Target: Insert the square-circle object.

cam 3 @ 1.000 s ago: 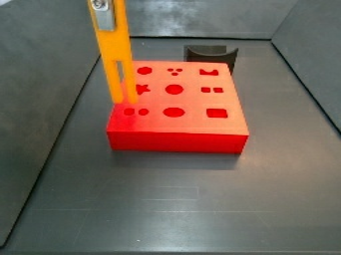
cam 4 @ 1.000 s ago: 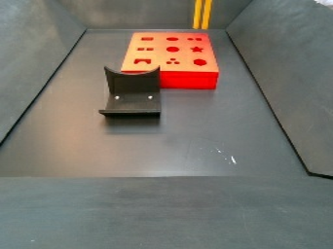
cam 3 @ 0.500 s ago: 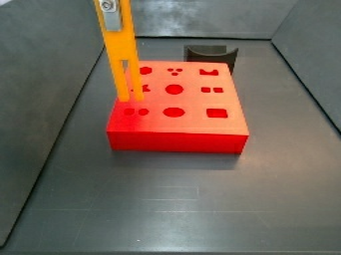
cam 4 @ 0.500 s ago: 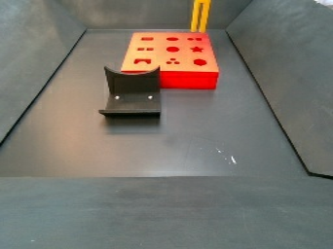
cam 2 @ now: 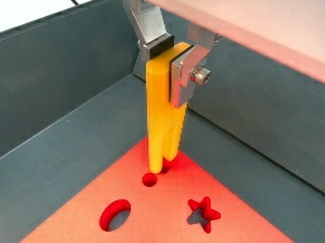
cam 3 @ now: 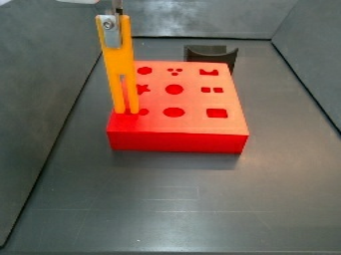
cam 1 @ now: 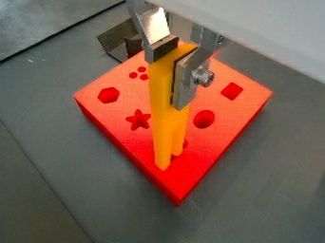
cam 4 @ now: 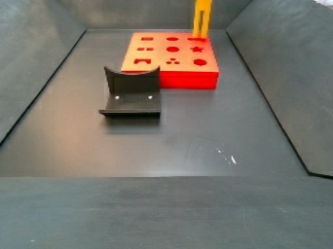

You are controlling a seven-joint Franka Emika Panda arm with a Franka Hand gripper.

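Observation:
The square-circle object is a long orange-yellow bar held upright, forked end down. My gripper is shut on its upper end. Both wrist views show the silver fingers clamping the bar, with the gripper above the red block. The prongs hang just over the red block at its edge, by a small round hole. I cannot tell whether they touch. In a side view the bar stands over the block's far right corner.
The dark fixture stands on the floor in front of the block in a side view and behind it in another side view. Grey sloped bin walls enclose the floor.
The gripper has lowered the bar toward the red block. The bar's top and the gripper now show in the side view. The block and fixture have not moved.

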